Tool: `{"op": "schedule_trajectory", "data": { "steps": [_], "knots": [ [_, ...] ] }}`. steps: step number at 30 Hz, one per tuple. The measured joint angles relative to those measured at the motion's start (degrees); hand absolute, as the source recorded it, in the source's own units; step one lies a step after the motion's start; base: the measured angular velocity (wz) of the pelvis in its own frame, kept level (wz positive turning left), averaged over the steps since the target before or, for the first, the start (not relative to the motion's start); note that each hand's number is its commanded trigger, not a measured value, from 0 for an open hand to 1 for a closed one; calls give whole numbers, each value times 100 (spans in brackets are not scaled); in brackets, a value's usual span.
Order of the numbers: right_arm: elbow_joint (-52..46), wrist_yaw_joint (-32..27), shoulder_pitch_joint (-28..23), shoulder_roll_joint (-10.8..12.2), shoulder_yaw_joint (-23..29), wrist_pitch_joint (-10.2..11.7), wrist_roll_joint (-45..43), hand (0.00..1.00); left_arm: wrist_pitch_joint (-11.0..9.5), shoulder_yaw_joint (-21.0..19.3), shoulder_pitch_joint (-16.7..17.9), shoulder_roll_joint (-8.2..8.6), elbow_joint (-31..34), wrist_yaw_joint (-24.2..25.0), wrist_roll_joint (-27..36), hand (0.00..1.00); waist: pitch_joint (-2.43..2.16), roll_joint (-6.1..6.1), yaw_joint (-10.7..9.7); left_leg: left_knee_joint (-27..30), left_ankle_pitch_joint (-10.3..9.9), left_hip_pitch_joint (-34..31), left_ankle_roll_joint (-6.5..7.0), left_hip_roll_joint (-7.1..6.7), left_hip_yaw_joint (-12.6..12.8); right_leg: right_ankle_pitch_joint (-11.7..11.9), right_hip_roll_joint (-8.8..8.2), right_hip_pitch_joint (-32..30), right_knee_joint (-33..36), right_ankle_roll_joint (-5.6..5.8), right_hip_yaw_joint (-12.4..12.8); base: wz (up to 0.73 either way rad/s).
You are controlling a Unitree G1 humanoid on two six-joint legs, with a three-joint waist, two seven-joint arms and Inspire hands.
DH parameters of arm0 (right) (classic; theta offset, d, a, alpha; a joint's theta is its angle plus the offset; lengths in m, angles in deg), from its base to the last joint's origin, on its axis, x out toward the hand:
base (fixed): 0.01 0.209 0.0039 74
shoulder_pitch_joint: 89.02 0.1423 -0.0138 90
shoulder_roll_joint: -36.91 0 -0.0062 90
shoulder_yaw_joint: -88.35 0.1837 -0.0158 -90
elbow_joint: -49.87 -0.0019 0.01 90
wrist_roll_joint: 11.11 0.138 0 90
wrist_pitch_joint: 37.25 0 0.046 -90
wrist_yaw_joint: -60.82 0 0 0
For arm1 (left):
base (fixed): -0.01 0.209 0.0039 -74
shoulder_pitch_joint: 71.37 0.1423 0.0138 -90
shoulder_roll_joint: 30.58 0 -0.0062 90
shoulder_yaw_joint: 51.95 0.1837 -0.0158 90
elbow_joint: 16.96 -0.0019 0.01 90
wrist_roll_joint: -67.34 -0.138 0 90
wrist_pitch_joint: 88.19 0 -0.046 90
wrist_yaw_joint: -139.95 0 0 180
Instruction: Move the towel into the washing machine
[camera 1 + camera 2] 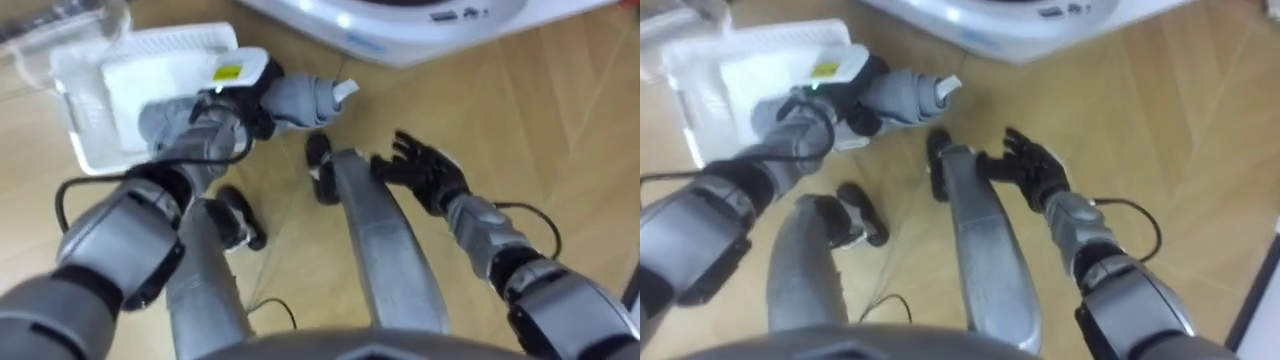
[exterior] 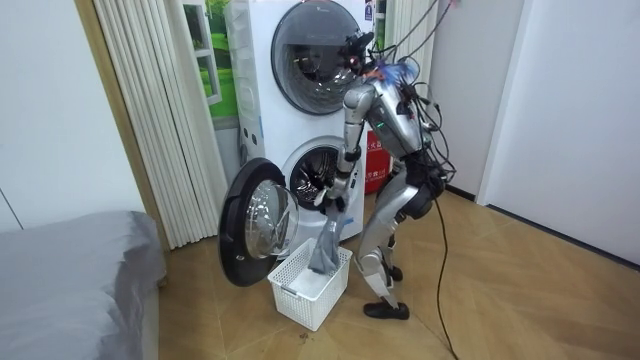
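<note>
Our right hand (image 1: 425, 170) hangs empty, fingers spread; our left hand (image 1: 245, 100) clutches the grey towel (image 1: 300, 98) over the white basket (image 1: 75, 100).

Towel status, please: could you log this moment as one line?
towel: hangs over basket | left hand: shut on towel | right hand: open, idle | washer door: open

Grey towel (image 2: 327, 245) hangs beside open washing machine (image 2: 276, 150).
</note>
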Motion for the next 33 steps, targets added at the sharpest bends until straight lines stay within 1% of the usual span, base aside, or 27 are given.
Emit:
{"op": "schedule_trajectory", "data": {
  "steps": [1,2,3,4,6,8,9,10,11,12,13,14,15,17,19,20,22,23,24,25,26,28,29,30,31,33],
  "knots": [
    [39,-1,-28,-34,0,-1,-88,0,-19,-83,27,-14,1,-45,201,100,-9,16,61,-110,20,185,-11,-41,23,4,-30,159,-65,2,0,0],
    [67,-3,-55,-46,2,-3,-212,0,-49,-96,59,-36,7,-53,468,100,-32,54,94,-241,50,339,-16,-70,39,16,-36,306,-168,13,8,0],
    [83,-4,-66,-44,0,-3,-283,0,-59,-95,87,-42,29,-51,619,100,-38,70,118,-309,68,422,-23,-73,50,35,-34,385,-231,12,3,0],
    [95,6,-100,-39,-2,-4,-415,0,-87,-118,126,-107,45,-22,897,100,-39,84,190,-438,100,596,-39,-80,73,68,-25,547,-358,8,-3,-4],
    [130,11,-113,-29,6,-3,-568,0,-93,-280,253,-101,220,90,1268,100,-63,135,277,-636,161,798,-55,-97,83,113,-30,761,-552,-1,-56,0],
    [211,15,-103,-10,3,-6,-738,0,-131,-344,462,-149,562,282,1948,100,-69,150,399,-851,236,1012,-75,-120,124,147,-54,953,-693,-14,-104,0],
    [213,17,-100,-7,3,-6,-786,0,-157,-347,516,-157,615,340,2128,100,-69,150,433,-898,243,1060,-79,-123,140,152,-56,995,-705,-18,-104,0],
    [216,20,-109,-10,-8,-5,-842,0,-187,-347,590,-131,664,454,2464,100,-70,150,516,-967,256,1151,-100,-133,145,154,-81,1073,-771,-21,-118,0],
    [216,25,-134,-8,-22,-7,-865,0,-211,-365,654,-74,668,560,2766,100,-70,150,554,-1059,279,1238,-112,-158,145,154,-105,1146,-804,-22,-135,4],
    [214,30,-133,-6,-22,-8,-866,0,-212,-390,690,-40,669,629,2907,100,-70,149,568,-1104,292,1278,-115,-179,146,154,-122,1177,-809,-23,-150,6],
    [214,23,-129,-7,-18,-8,-865,0,-212,-453,755,43,669,765,3151,100,-70,150,623,-1166,306,1351,-125,-193,149,154,-125,1238,-862,-23,-152,0],
    [205,37,-123,-7,-18,-7,-889,0,-212,-504,804,84,686,914,3270,100,-70,149,675,-1197,313,1388,-132,-193,148,154,-123,1279,-891,-22,-162,0],
    [203,47,-119,-7,-16,-8,-921,0,-212,-519,837,86,727,982,3322,100,-71,149,682,-1205,314,1393,-132,-195,148,154,-123,1282,-892,-22,-169,0],
    [180,67,-90,-3,10,-11,-1180,0,-212,-522,1082,85,1060,1229,3560,100,-71,149,730,-1204,314,1425,-132,-196,140,154,-119,1315,-893,-22,-182,0],
    [215,75,-73,21,48,-20,-1372,0,-212,-496,1244,112,1289,1467,3738,100,-71,148,779,-1221,315,1503,-132,-203,137,154,-118,1394,-898,-22,-212,0],
    [235,85,-55,32,67,-56,-1422,0,-212,-454,1284,150,1319,1640,3905,100,-72,148,817,-1250,315,1568,-132,-216,138,154,-123,1455,-912,-22,-230,4],
    [257,117,-55,56,98,-77,-1446,0,-211,-454,1363,191,1322,1897,4145,100,-74,146,828,-1283,315,1654,-131,-234,140,154,-130,1540,-938,-22,-232,-2],
    [227,140,-55,54,140,-81,-1443,0,-211,-453,1447,243,1332,2059,4336,100,-108,155,847,-1314,316,1682,-130,-243,146,157,-130,1568,-1007,-18,-242,-5],
    [217,143,-62,57,175,-81,-1443,0,-211,-454,1490,246,1336,2131,4425,100,-110,156,853,-1335,319,1708,-130,-252,147,166,-133,1591,-1037,-17,-252,-6],
    [216,150,-84,77,227,-102,-1465,0,-208,-452,1595,277,1338,2281,4565,100,-125,167,866,-1380,341,1751,-133,-271,148,199,-126,1652,-1114,-23,-281,0],
    [209,172,-120,89,234,-128,-1479,0,-197,-440,1711,299,1350,2434,4699,100,-182,162,870,-1437,376,1762,-136,-281,148,227,-129,1673,-1184,-28,-310,0],
    [200,244,-147,86,233,-131,-1476,0,-157,-355,1860,329,1489,2634,4984,100,-223,139,871,-1531,446,1772,-137,-297,138,267,-138,1684,-1239,-29,-314,7],
    [198,256,-158,79,231,-131,-1473,0,-143,-218,1900,332,1530,2792,5291,100,-229,146,899,-1551,472,1772,-141,-293,132,295,-119,1705,-1298,-31,-322,6],
    [198,256,-160,80,229,-131,-1478,0,-122,-172,1900,341,1530,2874,5412,100,-229,146,920,-1551,473,1772,-142,-293,126,299,-117,1711,-1303,-35,-333,0],
    [198,258,-160,85,222,-130,-1513,0,-49,-148,1901,380,1529,3036,5623,100,-229,146,942,-1550,475,1777,-145,-289,124,303,-120,1719,-1295,-41,-348,0],
    [198,264,-160,83,228,-130,-1538,0,-14,-87,1915,398,1529,3210,5928,100,-228,146,968,-1550,476,1794,-146,-287,126,304,-121,1737,-1289,-43,-352,0]
  ]
}}
